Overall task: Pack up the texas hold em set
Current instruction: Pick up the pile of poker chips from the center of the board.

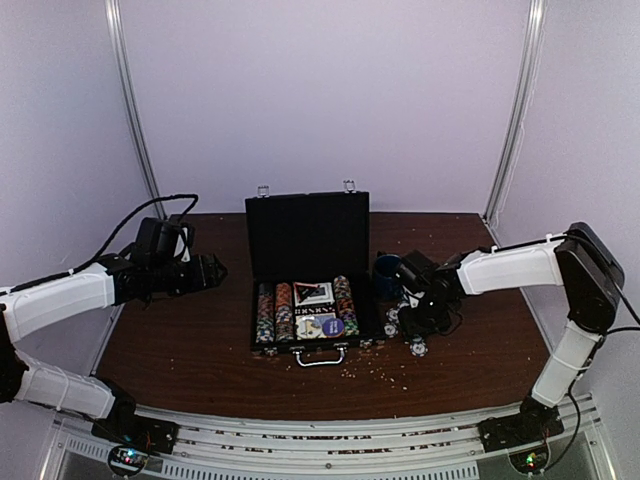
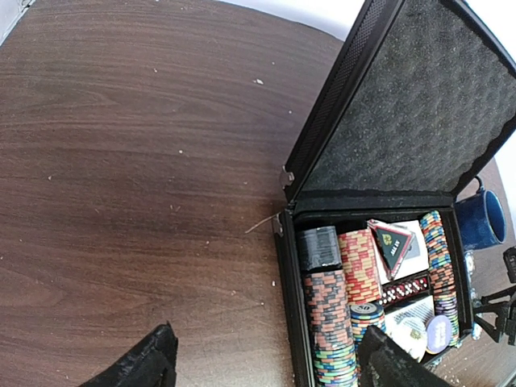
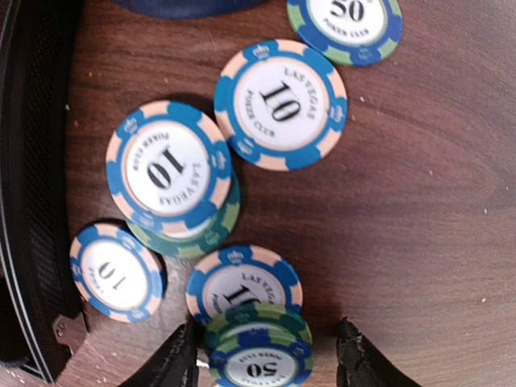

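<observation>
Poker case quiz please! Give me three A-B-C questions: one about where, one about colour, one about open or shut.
1. Where are the loose chips? A on the table right of the case; B in a bowl; C on a shelf.
2. What colour is the cup? A red; B dark blue; C yellow.
3. How is the lid? A shut; B open, standing up; C taken off.
Answers: 1 A, they lie on wood beside the case. 2 B, it looks dark blue. 3 B, its foam lining shows.

Loose poker chips [image 3: 281, 105], gripper [image 3: 264, 359] — straddling one
</observation>
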### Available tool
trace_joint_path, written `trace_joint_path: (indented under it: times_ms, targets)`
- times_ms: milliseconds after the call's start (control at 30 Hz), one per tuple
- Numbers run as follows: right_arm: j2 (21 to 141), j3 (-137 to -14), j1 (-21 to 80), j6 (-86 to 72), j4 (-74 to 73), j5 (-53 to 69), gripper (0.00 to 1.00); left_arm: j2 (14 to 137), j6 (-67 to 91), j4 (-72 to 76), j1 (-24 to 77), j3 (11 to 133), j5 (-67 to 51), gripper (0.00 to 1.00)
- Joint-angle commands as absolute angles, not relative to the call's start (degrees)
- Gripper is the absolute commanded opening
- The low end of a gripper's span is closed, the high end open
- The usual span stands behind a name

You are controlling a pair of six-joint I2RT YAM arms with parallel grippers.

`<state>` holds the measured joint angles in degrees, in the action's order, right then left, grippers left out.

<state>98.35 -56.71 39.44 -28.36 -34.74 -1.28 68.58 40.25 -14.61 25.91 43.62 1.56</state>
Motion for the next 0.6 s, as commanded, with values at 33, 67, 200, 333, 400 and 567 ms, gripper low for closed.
trace_joint_path:
  times_ms: [33,67,200,333,400,567]
  targets:
    - [99.8,-57.8,39.3,-27.4,-34.2,-2.1,0.54,68.8,41.1,-12.2,25.5,43.9,2.4,0.80]
    - [99.9,-57.8,39.4,-27.4,-34.4,-2.0,0.52,68.9,41.2,-12.2,25.6,43.8,2.4,0.80]
    - [99.9,-57.4,40.0,-27.2,-35.1,-2.3,0.49,69.1,41.3,-12.1,25.6,43.8,2.1,0.80]
    - [99.5,-56.6,41.2,-28.0,-35.7,-2.6,0.50,69.3,41.3,-12.1,25.5,43.8,1.9,0.80]
    - [99.2,-56.0,41.8,-28.6,-35.8,-2.6,0.51,69.4,41.4,-12.1,25.6,43.7,1.8,0.80]
    - [98.6,-54.7,42.2,-29.4,-35.9,-2.7,0.52,69.7,41.4,-11.8,25.5,43.7,1.3,0.80]
